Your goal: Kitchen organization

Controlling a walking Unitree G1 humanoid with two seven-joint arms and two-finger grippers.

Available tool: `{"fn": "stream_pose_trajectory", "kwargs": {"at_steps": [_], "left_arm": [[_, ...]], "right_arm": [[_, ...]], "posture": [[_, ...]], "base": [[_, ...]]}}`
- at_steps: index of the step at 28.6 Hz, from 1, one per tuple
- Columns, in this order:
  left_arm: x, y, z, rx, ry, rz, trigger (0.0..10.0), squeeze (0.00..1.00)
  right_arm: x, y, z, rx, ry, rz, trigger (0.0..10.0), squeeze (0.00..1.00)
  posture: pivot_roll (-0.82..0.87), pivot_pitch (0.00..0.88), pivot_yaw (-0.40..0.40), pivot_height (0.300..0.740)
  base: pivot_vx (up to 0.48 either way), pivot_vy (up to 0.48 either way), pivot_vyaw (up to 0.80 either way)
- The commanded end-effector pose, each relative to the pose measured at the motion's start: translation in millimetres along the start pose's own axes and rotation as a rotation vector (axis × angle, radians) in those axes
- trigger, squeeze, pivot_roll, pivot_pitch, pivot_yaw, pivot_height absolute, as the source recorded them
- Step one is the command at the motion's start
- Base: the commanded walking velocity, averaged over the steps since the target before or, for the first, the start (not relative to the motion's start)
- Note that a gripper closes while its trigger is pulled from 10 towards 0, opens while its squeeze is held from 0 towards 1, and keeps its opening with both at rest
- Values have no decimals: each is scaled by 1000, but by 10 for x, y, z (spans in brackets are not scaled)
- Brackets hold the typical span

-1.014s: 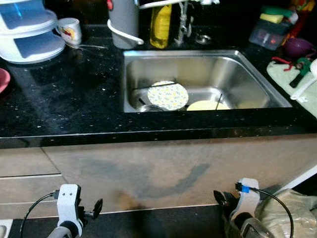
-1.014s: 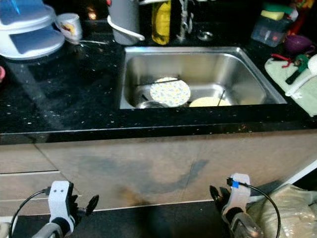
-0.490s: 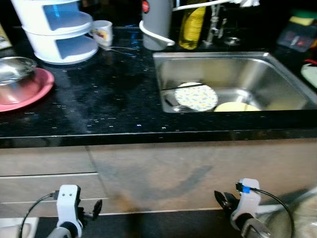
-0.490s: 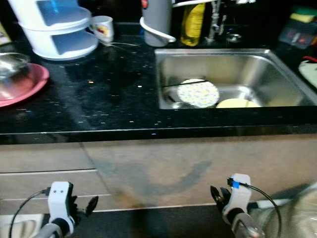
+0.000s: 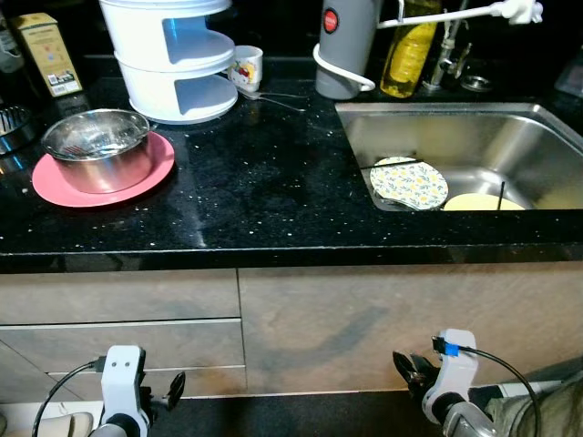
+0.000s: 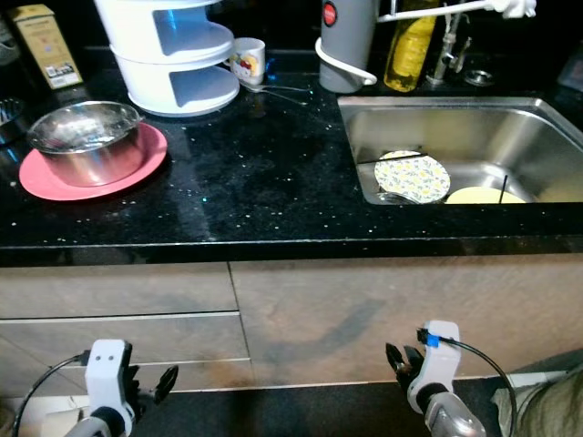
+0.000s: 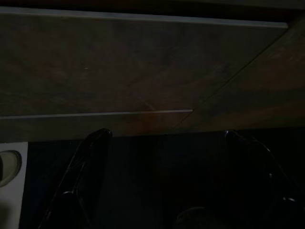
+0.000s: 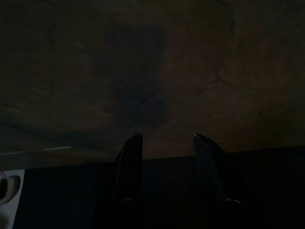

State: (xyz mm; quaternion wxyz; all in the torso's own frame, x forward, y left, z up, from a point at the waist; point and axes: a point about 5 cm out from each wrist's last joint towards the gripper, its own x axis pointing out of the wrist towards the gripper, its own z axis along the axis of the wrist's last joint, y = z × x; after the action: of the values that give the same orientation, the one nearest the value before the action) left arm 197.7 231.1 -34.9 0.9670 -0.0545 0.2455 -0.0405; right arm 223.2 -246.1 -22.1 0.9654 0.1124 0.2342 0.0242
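Observation:
A steel bowl (image 5: pixel 97 157) sits on a pink plate (image 5: pixel 55 187) at the left of the black counter (image 5: pixel 273 187). To the right, the steel sink (image 5: pixel 455 112) holds a flower-patterned plate (image 5: pixel 409 182) leaning over a yellow plate (image 5: pixel 478 202). Both arms hang low in front of the cabinet, well below the counter. My left gripper (image 7: pixel 167 133) is open, its fingers wide apart and empty before a drawer front. My right gripper (image 8: pixel 168 137) is open too, facing the cabinet panel with nothing between its fingers.
At the back of the counter stand a white tiered container (image 5: pixel 176 56), a mug (image 5: pixel 246 66), a grey jug (image 5: pixel 347 45), a yellow oil bottle (image 5: pixel 410 50) and a small box (image 5: pixel 47 53). Wood-look drawers (image 5: pixel 118 319) run under the counter edge.
The camera has swung to the left: the sink has slid to the right of the picture and the pink plate with the bowl has come into view. Both arms still hang low.

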Motion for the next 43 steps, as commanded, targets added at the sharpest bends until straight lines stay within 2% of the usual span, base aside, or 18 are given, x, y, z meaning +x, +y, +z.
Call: {"fn": "stream_pose_trajectory", "kwargs": {"at_steps": [1, 4, 17, 21, 24, 28, 43], "left_arm": [[-8, -32, -56, 11, 22, -14, 10000, 0], [-7, -33, -52, 4, 19, -11, 10000, 0], [6, -14, -23, -11, 6, 0, 10000, 0], [3, -25, -11, 7, -4, -5, 10000, 0], [4, -41, -13, 24, 0, -18, 10000, 0], [4, -39, -18, 7, 0, -13, 10000, 0], [-7, -25, -2, -12, -17, -4, 10000, 0]], "right_arm": [[-27, -42, -14, -5, 9, -14, 10000, 0], [-25, -40, -10, -4, 8, -14, 10000, 0], [-17, -38, 7, -5, 3, -13, 10000, 0], [-17, -41, 9, -5, 3, -14, 10000, 0], [-16, -42, 11, -5, 3, -14, 10000, 0], [-14, -42, 12, -5, 4, -14, 10000, 0], [-19, -35, 8, -6, 1, -11, 10000, 0]], "posture": [[27, 66, -41, 740], [28, 68, -41, 740], [27, 75, -41, 740], [26, 77, -41, 740], [26, 78, -41, 740], [28, 78, -43, 740], [28, 79, -41, 740]], "base": [[0, -480, 0], [0, -480, 0], [0, 0, 0], [0, 0, 0], [0, -424, 0], [0, -480, 0], [0, 0, 0]]}}
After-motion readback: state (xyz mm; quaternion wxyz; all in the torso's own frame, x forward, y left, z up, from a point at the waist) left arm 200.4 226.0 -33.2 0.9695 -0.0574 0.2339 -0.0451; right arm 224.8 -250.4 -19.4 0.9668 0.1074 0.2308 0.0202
